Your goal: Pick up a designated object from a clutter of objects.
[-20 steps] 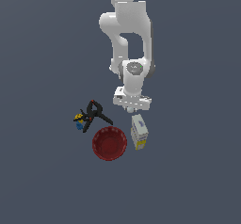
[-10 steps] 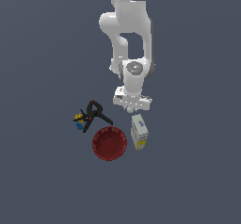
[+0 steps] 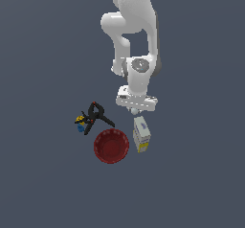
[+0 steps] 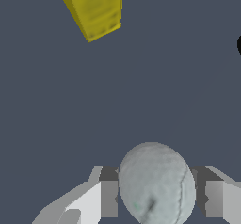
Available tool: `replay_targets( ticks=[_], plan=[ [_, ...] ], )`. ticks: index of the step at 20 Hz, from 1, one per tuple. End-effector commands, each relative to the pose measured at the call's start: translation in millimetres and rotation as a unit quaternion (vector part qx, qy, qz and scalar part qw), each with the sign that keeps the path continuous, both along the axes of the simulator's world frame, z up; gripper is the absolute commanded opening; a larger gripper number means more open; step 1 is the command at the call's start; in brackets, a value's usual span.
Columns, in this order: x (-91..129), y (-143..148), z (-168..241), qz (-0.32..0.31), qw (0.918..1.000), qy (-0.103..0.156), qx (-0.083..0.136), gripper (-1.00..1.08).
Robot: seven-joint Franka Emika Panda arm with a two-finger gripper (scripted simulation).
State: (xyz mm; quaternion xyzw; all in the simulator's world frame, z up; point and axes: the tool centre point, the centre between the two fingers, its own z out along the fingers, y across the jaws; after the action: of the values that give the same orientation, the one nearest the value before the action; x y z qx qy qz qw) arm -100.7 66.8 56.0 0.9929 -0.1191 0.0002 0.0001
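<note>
The small white ball (image 4: 156, 183) sits between my two fingers in the wrist view, with the dark pads (image 4: 109, 198) pressed against its sides. In the exterior view only a bit of the ball (image 3: 135, 111) shows under the white hand. My gripper (image 3: 136, 108) points straight down, shut on the ball, just behind the white and yellow box (image 3: 141, 133). The red bowl (image 3: 111, 146) lies toward the exterior view's left of the box. The black clamp (image 3: 97, 116) and the small blue-yellow item (image 3: 80, 122) lie further left.
The yellow end of the box (image 4: 94, 6) shows ahead of the fingers in the wrist view. The arm's white links (image 3: 131, 26) rise behind the clutter. The floor is plain dark grey.
</note>
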Motion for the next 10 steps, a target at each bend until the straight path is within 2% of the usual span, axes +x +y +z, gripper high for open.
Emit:
replay_targets(
  ticks=[1,10],
  plan=[
    [7,4,13,0.000,1.0000,0.000,0.000,-1.00],
    [43,23,80,0.000,1.0000,0.000,0.001,-1.00]
  ],
)
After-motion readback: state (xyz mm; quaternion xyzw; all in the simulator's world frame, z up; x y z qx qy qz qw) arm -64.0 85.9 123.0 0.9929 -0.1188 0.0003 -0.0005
